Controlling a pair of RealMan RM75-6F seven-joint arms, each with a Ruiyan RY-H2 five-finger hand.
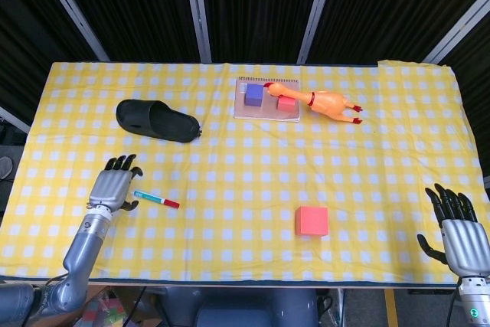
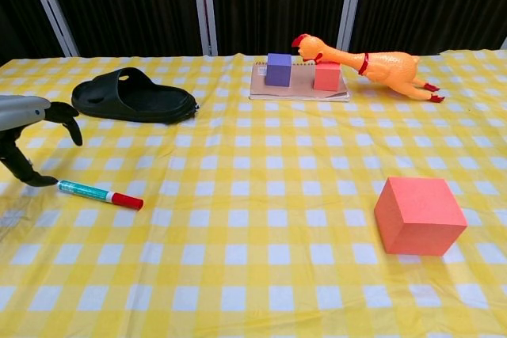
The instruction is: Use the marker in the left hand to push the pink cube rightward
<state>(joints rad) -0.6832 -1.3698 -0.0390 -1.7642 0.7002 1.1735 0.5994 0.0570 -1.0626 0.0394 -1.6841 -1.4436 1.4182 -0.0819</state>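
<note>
Marker (image 1: 155, 200) is lying flat on the table (image 1: 230, 158), just beside the left hand (image 1: 111, 189), whose fingers are spread and holding nothing. Pink cube (image 1: 312, 220) sits well off to the right, untouched. Looks like regrasping the marker comes first, then the push.

Objects on the yellow-and-white checked tablecloth (image 1: 253, 158), far side.
Black rubber slipper (image 1: 157, 121) at left; spiral notebook (image 1: 267, 99) bearing purple block (image 1: 254, 94) and small red block (image 1: 286, 103); orange rubber chicken (image 1: 321, 102) alongside.
</note>
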